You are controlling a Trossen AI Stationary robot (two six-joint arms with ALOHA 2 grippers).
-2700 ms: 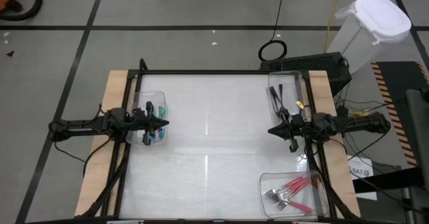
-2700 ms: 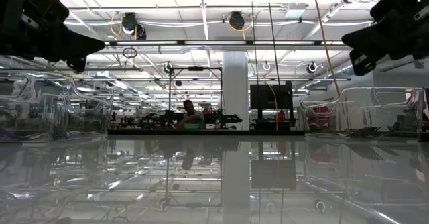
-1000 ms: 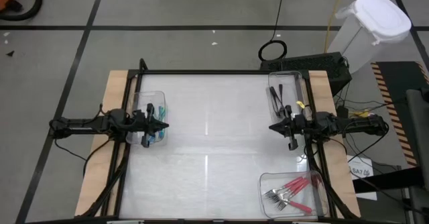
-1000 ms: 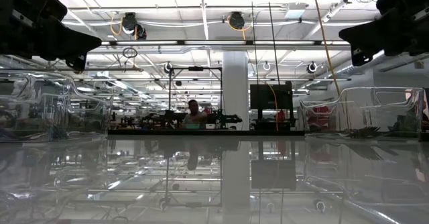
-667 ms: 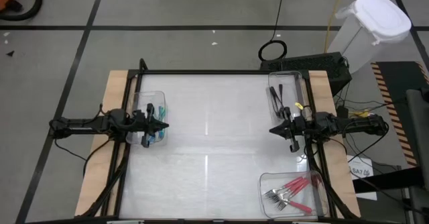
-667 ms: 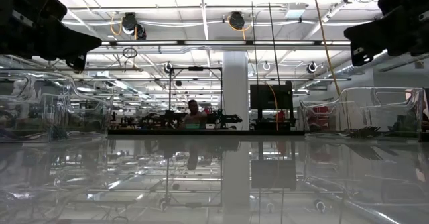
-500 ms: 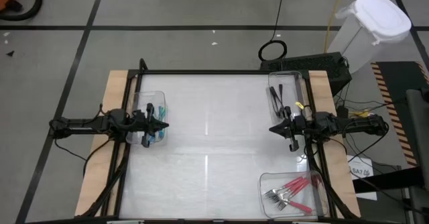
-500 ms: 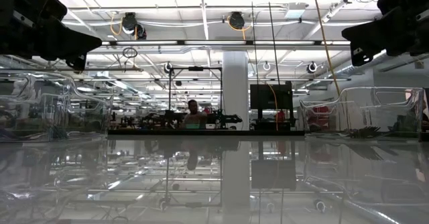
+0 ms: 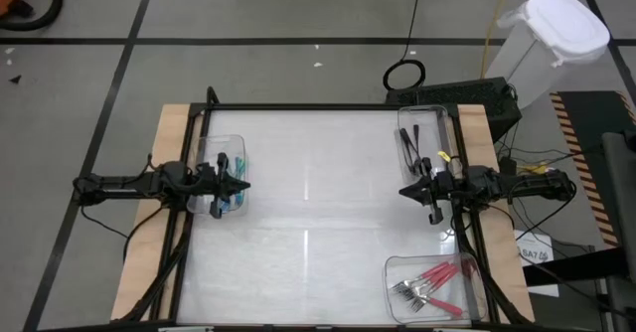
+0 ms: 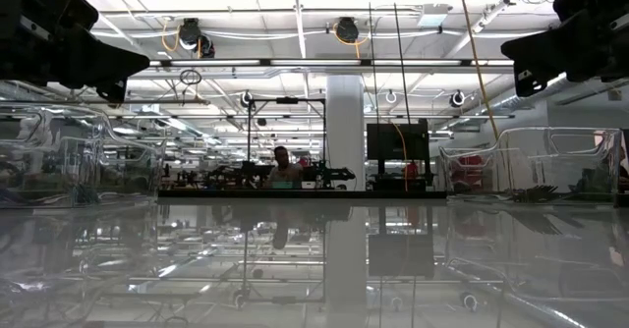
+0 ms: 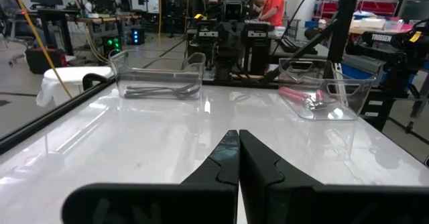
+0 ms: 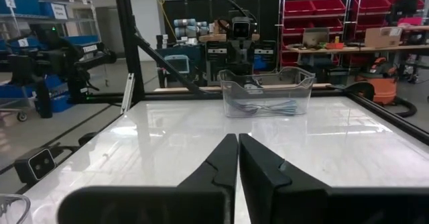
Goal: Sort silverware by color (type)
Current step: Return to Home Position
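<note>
The silverware lies in three clear bins. Teal-handled forks [image 9: 237, 199] lie in a bin [image 9: 229, 139] at the table's left edge, also seen in the right wrist view as forks [image 12: 265, 106]. Black forks [image 9: 409, 143] fill the far right bin [image 11: 157, 83]. Pink-handled forks [image 9: 435, 280] fill the near right bin [image 11: 323, 98]. My left gripper [image 9: 245, 183] is shut and hangs level over the teal bin, pointing toward the table's middle. My right gripper [image 9: 402, 191] is shut and hangs level at the right edge, between the two right bins.
The white tabletop [image 9: 318, 203] between the bins is bare and glossy. A black frame [image 9: 298, 106] runs along the table's edges. A white lidded bin [image 9: 547, 44] stands on the floor beyond the far right corner. People sit at benches far behind the table [image 10: 283, 166].
</note>
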